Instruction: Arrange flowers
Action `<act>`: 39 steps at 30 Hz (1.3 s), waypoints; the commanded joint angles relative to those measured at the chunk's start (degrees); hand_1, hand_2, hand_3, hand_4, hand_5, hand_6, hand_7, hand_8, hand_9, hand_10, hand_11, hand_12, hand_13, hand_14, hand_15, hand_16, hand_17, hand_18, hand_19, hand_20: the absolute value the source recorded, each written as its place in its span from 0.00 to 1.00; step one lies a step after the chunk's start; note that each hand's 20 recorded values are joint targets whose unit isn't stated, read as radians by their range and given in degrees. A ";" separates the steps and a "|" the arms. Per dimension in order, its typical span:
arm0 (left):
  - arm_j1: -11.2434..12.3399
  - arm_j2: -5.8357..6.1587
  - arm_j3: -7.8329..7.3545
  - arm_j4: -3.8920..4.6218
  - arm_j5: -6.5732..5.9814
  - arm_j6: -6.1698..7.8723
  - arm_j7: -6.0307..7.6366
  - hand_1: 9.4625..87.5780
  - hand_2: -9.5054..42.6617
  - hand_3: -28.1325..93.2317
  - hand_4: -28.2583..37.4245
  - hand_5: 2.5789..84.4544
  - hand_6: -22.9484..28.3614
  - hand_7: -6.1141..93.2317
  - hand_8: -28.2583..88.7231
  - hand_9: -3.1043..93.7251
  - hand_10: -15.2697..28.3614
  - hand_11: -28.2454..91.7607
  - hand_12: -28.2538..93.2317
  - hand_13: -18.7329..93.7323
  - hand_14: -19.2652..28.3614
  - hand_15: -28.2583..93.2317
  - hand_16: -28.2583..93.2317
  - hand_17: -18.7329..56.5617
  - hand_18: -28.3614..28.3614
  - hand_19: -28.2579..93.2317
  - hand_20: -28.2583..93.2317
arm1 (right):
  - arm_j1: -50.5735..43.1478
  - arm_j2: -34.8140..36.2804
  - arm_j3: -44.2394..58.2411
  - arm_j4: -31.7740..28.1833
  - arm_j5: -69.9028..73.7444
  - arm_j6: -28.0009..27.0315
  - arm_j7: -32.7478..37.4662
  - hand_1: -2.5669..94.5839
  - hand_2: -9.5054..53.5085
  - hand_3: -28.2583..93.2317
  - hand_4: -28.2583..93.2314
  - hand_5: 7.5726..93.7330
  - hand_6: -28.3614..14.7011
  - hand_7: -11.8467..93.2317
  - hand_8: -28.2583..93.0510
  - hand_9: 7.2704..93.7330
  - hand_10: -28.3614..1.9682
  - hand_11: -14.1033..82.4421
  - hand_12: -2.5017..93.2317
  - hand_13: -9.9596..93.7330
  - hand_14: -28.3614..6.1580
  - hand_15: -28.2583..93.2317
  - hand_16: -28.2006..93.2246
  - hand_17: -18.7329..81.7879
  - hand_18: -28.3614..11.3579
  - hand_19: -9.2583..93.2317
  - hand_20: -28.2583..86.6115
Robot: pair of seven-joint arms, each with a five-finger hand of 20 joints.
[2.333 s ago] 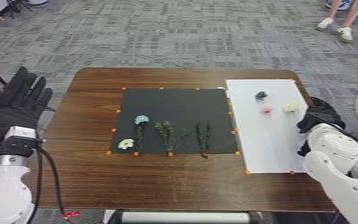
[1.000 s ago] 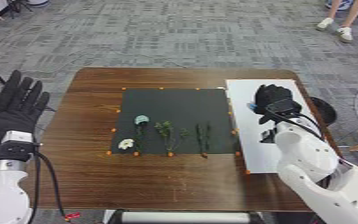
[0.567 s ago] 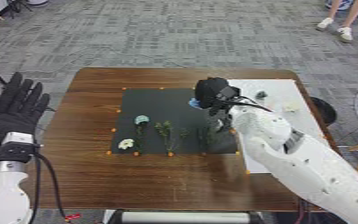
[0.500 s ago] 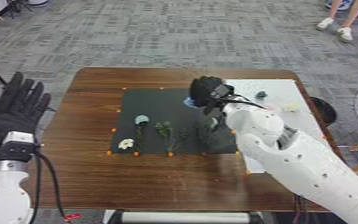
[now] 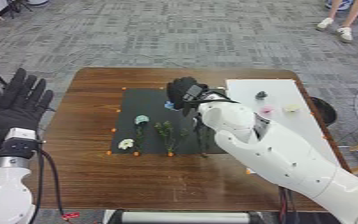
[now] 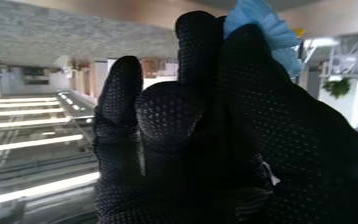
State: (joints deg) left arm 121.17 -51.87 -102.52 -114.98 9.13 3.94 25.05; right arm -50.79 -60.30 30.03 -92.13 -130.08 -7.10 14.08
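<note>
Two flowers [image 5: 141, 119] look set — the right robot hand [image 5: 183, 89] pinches a blue bloom [image 6: 253, 19], three heads [image 5: 266, 109] left near the worktop's [image 5: 140, 182] right edge.

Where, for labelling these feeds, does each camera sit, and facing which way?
Head view: on the robot's head, facing forward and down at the brown wooden table; white arms, black-gloved left robot hand and right robot hand show.
Right wrist view: on the right wrist, looking along that black glove into the room beyond.
Shared: the right robot hand pinching its ruffled light-blue flower.
</note>
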 commanded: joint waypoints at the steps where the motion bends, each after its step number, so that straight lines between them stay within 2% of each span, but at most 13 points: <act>1: -0.82 0.29 0.80 0.63 0.30 0.40 -0.50 0.15 0.45 0.80 0.00 0.42 0.55 0.13 0.18 0.33 0.62 0.34 0.31 0.36 0.62 0.35 0.21 0.20 0.68 0.37 0.32 | 2.34 -4.40 -3.92 4.83 -3.65 0.58 -1.61 0.62 0.00 0.84 0.00 0.78 0.68 0.48 0.30 0.85 0.68 0.26 0.47 0.79 0.60 0.83 0.54 0.51 0.18 0.83 0.54; 2: -0.82 0.22 0.82 0.50 0.23 0.94 -0.58 0.16 0.45 0.80 0.00 0.42 0.55 0.13 0.18 0.33 0.62 0.34 0.31 0.36 0.62 0.35 0.21 0.20 0.68 0.37 0.32 | 2.50 -4.81 -4.29 5.25 -4.08 0.21 -1.63 0.62 0.00 0.84 0.00 0.78 0.68 0.48 0.29 0.85 0.69 0.26 0.47 0.79 0.60 0.83 0.54 0.51 0.18 0.83 0.54; 13: -0.57 0.14 0.70 0.33 0.26 0.51 -0.18 0.15 0.45 0.80 0.00 0.43 0.55 0.13 0.18 0.34 0.62 0.34 0.31 0.36 0.62 0.35 0.21 0.20 0.68 0.37 0.32 | 2.54 -4.99 -7.02 5.79 -8.18 2.12 -1.65 0.62 0.00 0.84 0.00 0.78 0.68 0.49 0.29 0.85 0.68 0.26 0.46 0.78 0.60 0.83 0.55 0.50 0.18 0.82 0.55; 16: -1.21 0.03 0.87 0.95 0.27 0.57 -0.28 0.15 0.45 0.80 0.00 0.43 0.55 0.13 0.18 0.34 0.62 0.34 0.31 0.36 0.62 0.35 0.21 0.20 0.68 0.38 0.32 | 2.23 -5.01 -6.84 6.20 -10.60 2.50 -3.17 0.61 0.00 0.85 0.00 0.78 0.68 0.49 0.29 0.84 0.68 0.26 0.46 0.78 0.60 0.83 0.55 0.50 0.18 0.82 0.55; 19: -0.66 -0.15 0.66 0.40 0.27 0.49 -0.30 0.15 0.45 0.80 0.00 0.43 0.55 0.13 0.18 0.34 0.62 0.34 0.31 0.36 0.62 0.35 0.21 0.20 0.68 0.38 0.32 | 1.94 -3.26 -7.89 4.89 -14.16 4.18 -4.74 0.61 0.00 0.85 0.00 0.77 0.68 0.49 0.29 0.84 0.68 0.26 0.46 0.78 0.60 0.83 0.55 0.50 0.18 0.82 0.55; 22: -3.30 -0.01 2.11 2.39 0.09 0.94 -0.14 0.15 0.45 0.80 0.00 0.43 0.56 0.13 0.18 0.34 0.62 0.34 0.31 0.36 0.62 0.35 0.21 0.20 0.68 0.38 0.32 | 2.08 -4.76 -6.92 8.09 -16.10 4.76 -7.54 0.61 0.00 0.85 0.00 0.77 0.68 0.50 0.29 0.84 0.68 0.26 0.46 0.78 0.60 0.83 0.55 0.50 0.18 0.82 0.55; 25: -2.69 -0.05 1.82 1.86 0.08 1.21 0.26 0.15 0.45 0.81 0.00 0.44 0.56 0.13 0.18 0.34 0.62 0.34 0.31 0.35 0.60 0.34 0.21 0.20 0.68 0.38 0.32 | 1.82 -4.20 -7.11 7.17 -16.19 3.90 -6.76 0.61 0.00 0.85 0.00 0.76 0.68 0.50 0.28 0.83 0.69 0.26 0.46 0.77 0.60 0.83 0.56 0.49 0.19 0.81 0.55; 26: -1.97 0.11 1.58 1.17 -0.20 1.91 0.52 0.15 0.45 0.81 0.00 0.44 0.56 0.13 0.18 0.34 0.62 0.34 0.31 0.35 0.60 0.34 0.21 0.20 0.68 0.38 0.32 | 1.60 -3.78 -7.30 6.34 -16.61 3.34 -5.96 0.61 0.00 0.85 0.00 0.76 0.69 0.50 0.28 0.83 0.68 0.25 0.45 0.77 0.60 0.83 0.56 0.49 0.18 0.81 0.55; 27: -1.08 0.25 1.24 -0.05 -0.70 3.98 0.77 0.15 0.45 0.81 0.00 0.44 0.56 0.13 0.18 0.34 0.62 0.34 0.31 0.35 0.60 0.34 0.21 0.20 0.68 0.38 0.32 | 1.53 -3.30 -7.51 5.67 -17.26 3.18 -5.75 0.61 0.00 0.85 0.00 0.76 0.69 0.50 0.28 0.82 0.68 0.25 0.44 0.77 0.61 0.81 0.57 0.48 0.18 0.80 0.55; 28: -0.97 0.21 1.17 -0.19 -0.42 4.40 1.05 0.15 0.45 0.81 0.00 0.44 0.56 0.13 0.18 0.34 0.62 0.34 0.31 0.34 0.59 0.34 0.21 0.20 0.68 0.38 0.32 | 1.47 -3.18 -7.72 5.61 -17.30 3.69 -5.26 0.61 0.00 0.85 0.00 0.75 0.69 0.49 0.27 0.81 0.69 0.24 0.43 0.77 0.64 0.79 0.58 0.47 0.18 0.79 0.55; 29: -0.54 0.24 0.92 -0.34 -0.49 3.67 1.07 0.15 0.46 0.81 0.00 0.44 0.56 0.13 0.18 0.34 0.62 0.34 0.31 0.34 0.58 0.33 0.21 0.20 0.68 0.38 0.32 | 1.27 -2.86 -7.92 5.03 -16.61 3.79 -4.31 0.60 0.00 0.85 0.00 0.74 0.68 0.48 0.26 0.81 0.68 0.24 0.42 0.76 0.65 0.77 0.59 0.47 0.18 0.78 0.55; 35: 1.31 0.39 0.03 -1.72 -0.92 4.09 1.83 0.15 0.46 0.81 0.00 0.44 0.56 0.13 0.18 0.34 0.62 0.34 0.31 0.33 0.56 0.32 0.21 0.20 0.67 0.38 0.32 | 1.02 -1.81 -8.53 3.17 -14.93 3.60 -1.59 0.60 0.00 0.85 0.00 0.73 0.68 0.46 0.24 0.78 0.66 0.26 0.38 0.76 0.66 0.76 0.60 0.46 0.17 0.78 0.55; 39: 1.48 0.51 0.13 -1.95 -1.42 4.73 2.35 0.15 0.46 0.82 0.00 0.45 0.56 0.13 0.18 0.34 0.63 0.34 0.31 0.32 0.56 0.32 0.21 0.20 0.67 0.37 0.32 | 1.01 -1.50 -8.75 2.24 -13.89 4.04 0.28 0.59 0.00 0.86 0.00 0.71 0.66 0.42 0.22 0.75 0.62 0.30 0.34 0.75 0.66 0.75 0.60 0.46 0.17 0.78 0.54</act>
State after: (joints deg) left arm 121.16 -51.66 -102.25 -116.39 8.52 8.35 25.95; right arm -49.71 -62.79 21.01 -88.77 -145.05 -3.95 12.56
